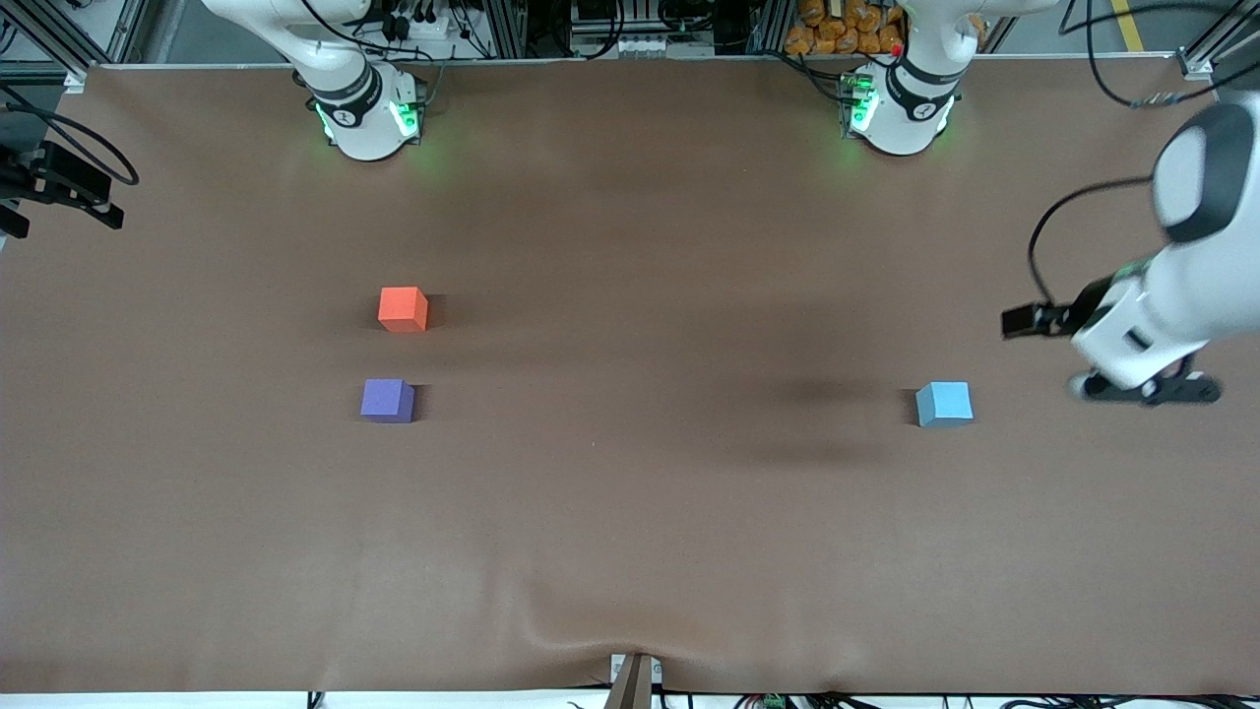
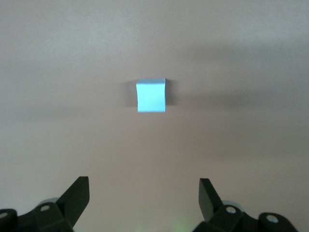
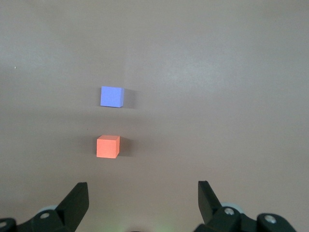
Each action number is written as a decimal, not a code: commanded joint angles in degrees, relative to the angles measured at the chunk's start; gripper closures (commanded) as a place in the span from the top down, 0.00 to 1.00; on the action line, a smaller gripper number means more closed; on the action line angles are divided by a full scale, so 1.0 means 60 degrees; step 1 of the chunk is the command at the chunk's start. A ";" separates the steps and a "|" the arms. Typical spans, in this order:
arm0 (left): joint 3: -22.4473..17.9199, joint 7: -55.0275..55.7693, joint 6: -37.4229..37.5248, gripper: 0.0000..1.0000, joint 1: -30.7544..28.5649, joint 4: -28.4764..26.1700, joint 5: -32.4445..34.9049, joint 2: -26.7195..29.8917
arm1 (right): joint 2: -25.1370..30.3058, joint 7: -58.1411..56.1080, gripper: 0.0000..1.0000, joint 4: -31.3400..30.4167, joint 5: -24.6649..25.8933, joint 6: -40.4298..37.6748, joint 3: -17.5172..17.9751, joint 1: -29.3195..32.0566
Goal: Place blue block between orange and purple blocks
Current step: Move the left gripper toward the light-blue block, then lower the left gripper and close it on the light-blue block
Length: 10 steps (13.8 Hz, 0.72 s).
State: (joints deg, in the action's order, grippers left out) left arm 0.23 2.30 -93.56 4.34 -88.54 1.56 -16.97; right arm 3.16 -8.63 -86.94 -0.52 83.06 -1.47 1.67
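The blue block (image 1: 944, 404) sits alone on the brown table toward the left arm's end; it also shows in the left wrist view (image 2: 151, 95). The orange block (image 1: 403, 309) and the purple block (image 1: 387, 401) sit toward the right arm's end, the purple one nearer to the front camera, with a gap of about one cube between them. My left gripper (image 1: 1147, 389) is open and empty (image 2: 144, 181), over the table's end past the blue block and apart from it. My right gripper (image 3: 143, 184) is open and empty, high above the orange block (image 3: 107, 146) and the purple block (image 3: 112, 96); it shows at the left edge of the front view.
The brown table cover (image 1: 630, 512) has a raised wrinkle at its front edge (image 1: 591, 630). My right gripper with a cable (image 1: 59, 187) juts in at the right arm's end. Both arm bases (image 1: 364, 113) (image 1: 901, 103) stand along the back edge.
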 commanded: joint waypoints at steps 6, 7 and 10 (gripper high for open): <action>-0.0009 0.0130 -0.3490 1.00 -0.0049 -0.1824 -0.0128 -0.1300 | 0.0045 -0.0041 1.00 -0.0027 -0.0148 -0.0031 0.0069 0.0146; -0.0009 0.0130 -0.3668 1.00 -0.0049 -0.1942 -0.0128 -0.1462 | 0.0045 -0.0041 1.00 -0.0027 -0.0148 -0.0031 0.0069 0.0146; -0.0024 0.0115 -0.4006 1.00 -0.0064 -0.2192 -0.0070 -0.2061 | 0.0045 -0.0041 1.00 -0.0027 -0.0148 -0.0031 0.0069 0.0175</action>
State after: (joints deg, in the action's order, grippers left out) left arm 0.18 2.50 -116.10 4.13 -100.79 1.56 -27.87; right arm 3.16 -8.63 -86.95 -0.54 83.06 -1.47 1.69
